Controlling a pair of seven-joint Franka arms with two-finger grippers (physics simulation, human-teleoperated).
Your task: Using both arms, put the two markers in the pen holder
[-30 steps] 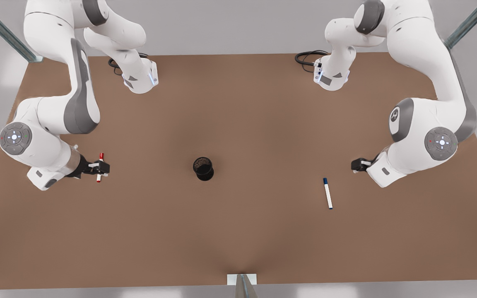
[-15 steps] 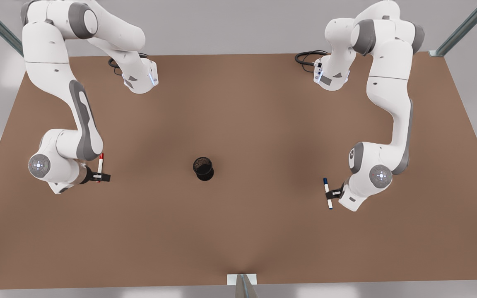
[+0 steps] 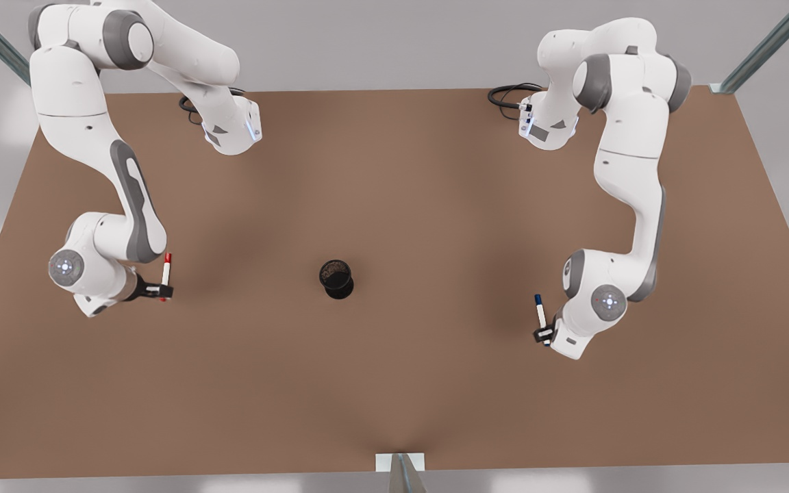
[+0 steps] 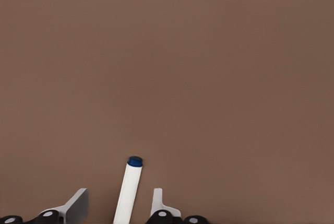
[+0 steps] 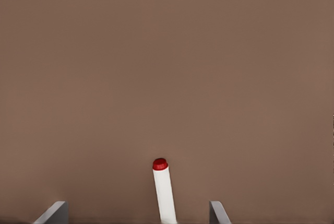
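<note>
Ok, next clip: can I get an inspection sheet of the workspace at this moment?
Surface: brown table, flat, no marks seen.
Job's things: red marker lying toward the front view's left; blue marker lying toward its right; pen holder upright between them, neither marker in it.
Clutter: nothing seen.
Grippers: right gripper open, fingers either side of the red marker with gaps; left gripper open, fingers either side of the blue marker, not closed on it.
Cables: black cable looped by one arm base, another by the other base, both away from the markers.
Surroundings: metal struts at the far corners, grey backdrop.
</note>
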